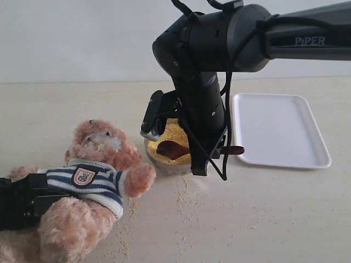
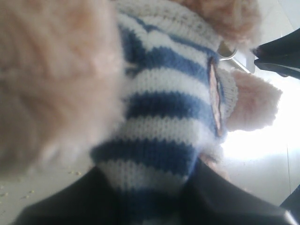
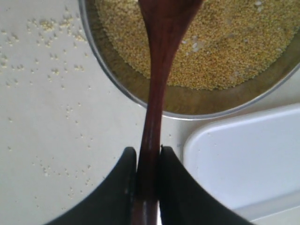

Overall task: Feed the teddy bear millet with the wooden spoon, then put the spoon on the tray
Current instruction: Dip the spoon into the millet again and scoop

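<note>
The teddy bear (image 1: 93, 181) lies on its back at the left of the table, in its navy-and-white striped shirt (image 2: 164, 108). My left gripper (image 1: 44, 194) (image 2: 150, 176) is shut on the bear's shirted body. The millet (image 1: 174, 131) (image 3: 220, 47) fills a metal bowl (image 1: 164, 164) (image 3: 187, 110) in the middle. The wooden spoon (image 1: 173, 149) (image 3: 157, 79) lies level, its round end over the millet. My right gripper (image 1: 211, 159) (image 3: 149, 157) is shut on its handle just outside the bowl's rim. The white tray (image 1: 279, 129) (image 3: 243, 164) lies right of the bowl.
Loose grains (image 1: 184, 197) (image 3: 51, 70) are scattered on the pale tabletop in front of the bowl and beside the bear. The right arm's black body (image 1: 203, 82) stands over the bowl and hides its right part.
</note>
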`<state>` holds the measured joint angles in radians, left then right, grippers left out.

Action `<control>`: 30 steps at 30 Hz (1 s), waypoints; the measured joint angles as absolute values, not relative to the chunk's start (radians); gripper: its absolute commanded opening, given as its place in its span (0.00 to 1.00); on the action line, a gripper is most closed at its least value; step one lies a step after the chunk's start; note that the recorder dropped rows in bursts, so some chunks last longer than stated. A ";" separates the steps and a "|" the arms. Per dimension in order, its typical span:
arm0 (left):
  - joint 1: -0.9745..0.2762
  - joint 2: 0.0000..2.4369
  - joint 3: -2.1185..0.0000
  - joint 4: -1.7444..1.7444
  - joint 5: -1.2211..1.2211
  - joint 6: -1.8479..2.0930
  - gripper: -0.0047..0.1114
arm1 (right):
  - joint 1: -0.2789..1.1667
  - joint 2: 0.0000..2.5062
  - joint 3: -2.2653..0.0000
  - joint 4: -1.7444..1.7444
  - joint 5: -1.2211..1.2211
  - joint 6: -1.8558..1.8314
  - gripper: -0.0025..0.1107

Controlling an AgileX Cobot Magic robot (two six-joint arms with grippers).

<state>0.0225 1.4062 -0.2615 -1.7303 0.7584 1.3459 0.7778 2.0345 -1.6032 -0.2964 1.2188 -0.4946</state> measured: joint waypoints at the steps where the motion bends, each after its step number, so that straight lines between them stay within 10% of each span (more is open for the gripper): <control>1: 0.023 1.406 -0.262 -1.730 0.758 1.346 0.08 | 0.778 2.034 -1.603 -0.294 1.219 -0.495 0.02; 30: 0.023 1.406 -0.262 -1.730 0.758 1.346 0.08 | 0.778 2.034 -1.603 -0.225 1.219 -0.350 0.02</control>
